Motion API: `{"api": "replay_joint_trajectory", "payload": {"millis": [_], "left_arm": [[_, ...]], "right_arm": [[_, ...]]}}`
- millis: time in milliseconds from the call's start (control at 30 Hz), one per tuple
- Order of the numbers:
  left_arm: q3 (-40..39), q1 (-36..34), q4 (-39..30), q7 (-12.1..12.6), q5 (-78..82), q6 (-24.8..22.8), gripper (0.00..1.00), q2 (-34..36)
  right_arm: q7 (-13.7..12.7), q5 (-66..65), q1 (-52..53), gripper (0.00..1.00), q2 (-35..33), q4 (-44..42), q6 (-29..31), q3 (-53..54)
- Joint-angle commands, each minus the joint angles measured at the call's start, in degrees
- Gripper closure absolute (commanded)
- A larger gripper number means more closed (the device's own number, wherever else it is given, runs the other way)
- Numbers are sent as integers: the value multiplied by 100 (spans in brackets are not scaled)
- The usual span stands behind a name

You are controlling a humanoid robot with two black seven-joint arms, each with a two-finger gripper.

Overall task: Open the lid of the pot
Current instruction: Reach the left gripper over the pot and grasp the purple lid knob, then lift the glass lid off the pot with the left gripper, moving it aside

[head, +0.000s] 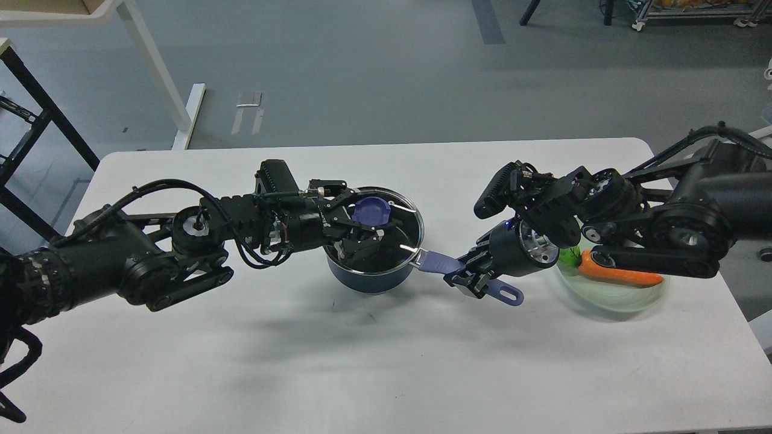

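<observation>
The dark navy pot (368,278) stands at the table's middle with its glass lid (403,232) resting on it. The lid's purple-blue knob (372,211) sits between the fingers of my left gripper (365,212). The fingers lie close against the knob from above and below, over the lid. The pot's lavender handle (437,262) points right. My right gripper (467,274) is shut on the handle near its middle. The handle's holed end (509,294) sticks out past the gripper.
A pale green oval plate (615,300) lies right of the pot, under my right forearm. It holds an orange carrot (624,276) and a green piece (567,257). The white table (362,361) reaches the front edge. A table leg (158,72) stands on the floor behind.
</observation>
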Motion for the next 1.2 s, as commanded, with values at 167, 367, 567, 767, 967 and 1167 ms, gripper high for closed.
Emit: {"api": "replay_joint_trajectory", "payload": {"millis": [167,367,567,767,967,1167], "left_arm": [[-43,-185,-422,-33,-487,0,56,918],[1,-167,-431,-42,-566,-9,56,1823],[18,122,-107,-314,-602,-9,56,2325],[18,930,948,-320,-610,105,56,2308],[18,1572,1230,-320,-794,659,55,2255],[27,1643,1248,-320,-1094,659,52,2255]], "right_arm": [[-3,6,5,73,-86,5,2,1],[-3,24,-4,73,-95,5,11,1],[6,15,-22,73,-121,5,11,1],[-3,15,-39,73,-95,-4,11,9],[-3,15,-48,73,-95,5,2,9],[6,15,-39,73,-121,5,11,9]]}}
